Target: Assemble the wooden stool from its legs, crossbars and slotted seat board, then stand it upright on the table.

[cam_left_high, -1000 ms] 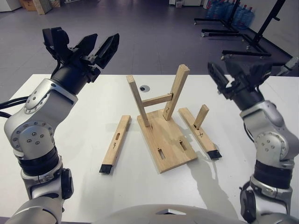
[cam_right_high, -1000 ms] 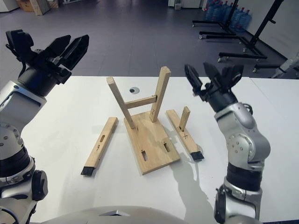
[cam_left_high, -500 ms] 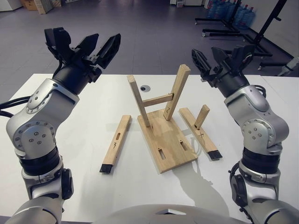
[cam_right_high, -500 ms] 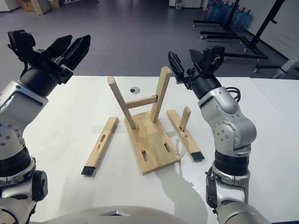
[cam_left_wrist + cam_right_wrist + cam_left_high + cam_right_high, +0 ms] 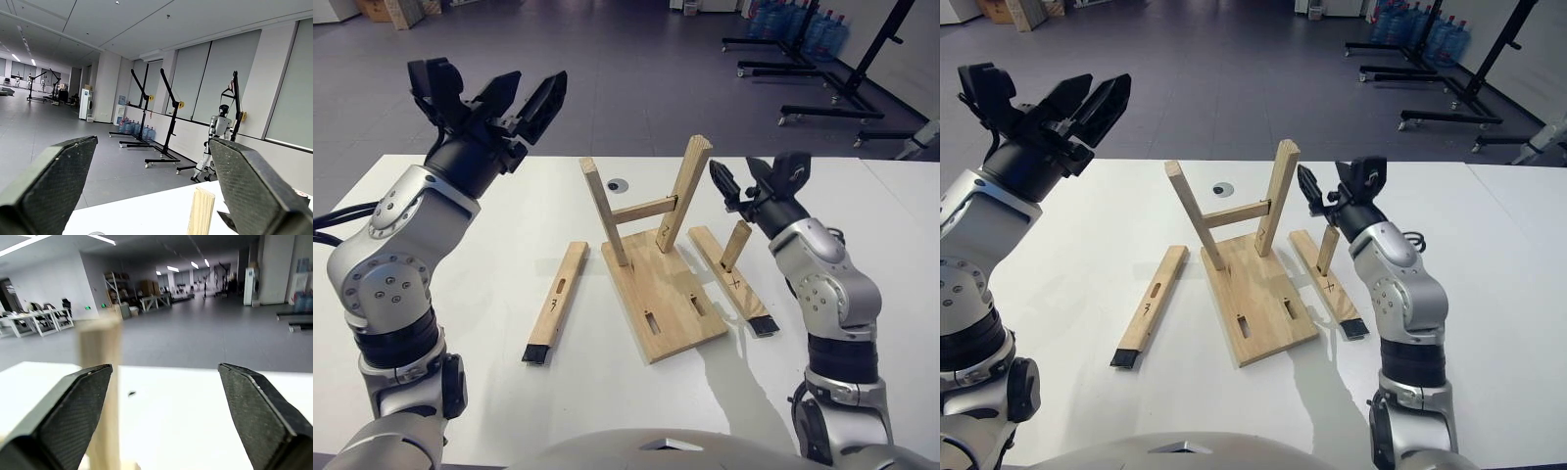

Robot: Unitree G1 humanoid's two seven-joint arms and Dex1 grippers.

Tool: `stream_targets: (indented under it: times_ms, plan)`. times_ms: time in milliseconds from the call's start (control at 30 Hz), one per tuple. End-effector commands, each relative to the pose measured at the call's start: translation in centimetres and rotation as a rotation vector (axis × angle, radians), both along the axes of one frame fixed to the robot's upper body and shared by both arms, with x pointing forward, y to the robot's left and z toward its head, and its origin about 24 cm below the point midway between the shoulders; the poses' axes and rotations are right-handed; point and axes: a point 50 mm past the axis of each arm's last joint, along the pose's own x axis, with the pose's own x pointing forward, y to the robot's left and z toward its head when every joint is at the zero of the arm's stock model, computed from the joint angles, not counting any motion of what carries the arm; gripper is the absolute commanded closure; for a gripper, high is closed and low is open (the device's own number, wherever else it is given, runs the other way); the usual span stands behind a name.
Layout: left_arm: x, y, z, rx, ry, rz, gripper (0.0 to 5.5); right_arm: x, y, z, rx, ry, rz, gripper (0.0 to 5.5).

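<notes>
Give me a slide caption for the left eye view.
Two legs and a crossbar stand in the seat board; open right gripper hovers beside the taller leg.

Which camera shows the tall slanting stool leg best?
The left eye view: the tall leg shows whole, down to the seat board. The right eye view matches. Both wrist views catch a post top, perhaps its.

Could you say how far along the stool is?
Done: two legs and a crossbar stand in the seat board. In hand: nothing; left gripper open and raised, right gripper open by the short crossbar on the right loose leg. Left: that leg, the left loose leg, then turning upright.
</notes>
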Motion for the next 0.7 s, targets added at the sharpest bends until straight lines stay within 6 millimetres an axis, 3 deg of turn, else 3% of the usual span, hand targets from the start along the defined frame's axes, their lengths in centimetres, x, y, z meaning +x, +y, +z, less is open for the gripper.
stream_targets:
  times_ms: [33, 133, 333, 467, 567, 700]
  plan:
    - [0.0, -0.2, -0.2, 0.005, 0.005, 0.003, 1.35, -1.1, -0.8, -4.3, -0.005, 0.122, -0.018, 1.52]
    - [0.0, -0.2, -0.2, 0.004, 0.006, 0.005, 1.35, -1.0, -0.6, -4.0, 0.021, 0.1, -0.008, 1.52]
    - [0.0, -0.2, -0.1, 0.003, 0.001, 0.001, 1.35, 0.2, -0.8, 2.1, 0.111, -0.066, 0.009, 1.52]
    - [-0.1, -0.4, -0.1, 0.0, 0.0, -0.002, 1.35, 0.1, -0.6, 3.7, 0.128, -0.093, 0.027, 1.52]
    - [-0.2, -0.4, -0.1, -0.001, -0.001, 0.0, 1.35, -0.1, -2.1, 5.2, 0.151, -0.118, 0.021, 1.52]
    - [-0.3, 0.1, 0.0, -0.002, -0.008, 0.018, 1.35, -2.2, -6.6, 8.8, -0.016, -0.13, 0.054, 1.52]
